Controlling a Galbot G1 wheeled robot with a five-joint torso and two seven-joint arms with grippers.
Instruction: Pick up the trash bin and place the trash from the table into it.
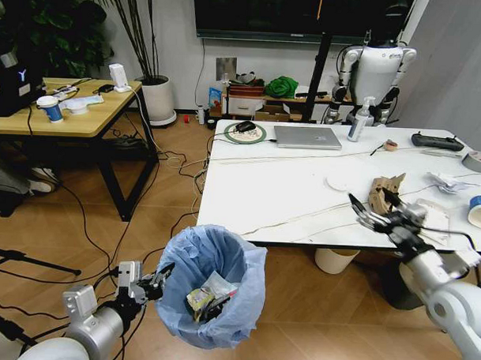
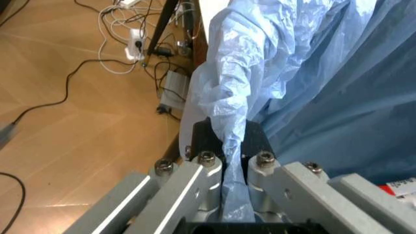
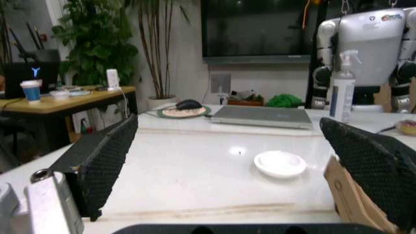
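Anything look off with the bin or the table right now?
The trash bin is held only by its thin blue liner: the left hand is shut on a bunched fold of bag, which may tear. The right hand is open beside the cardboard piece.

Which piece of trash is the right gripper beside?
On the white table, near its right front edge, the open right gripper is beside the brown cardboard piece. It is crumpled and tan, unlike the flat white lid beside it.

Bare table [image 1: 287, 189] lies before the spread right gripper [image 1: 376, 210]; brown cardboard piece [image 1: 382, 193] stands just beside it.
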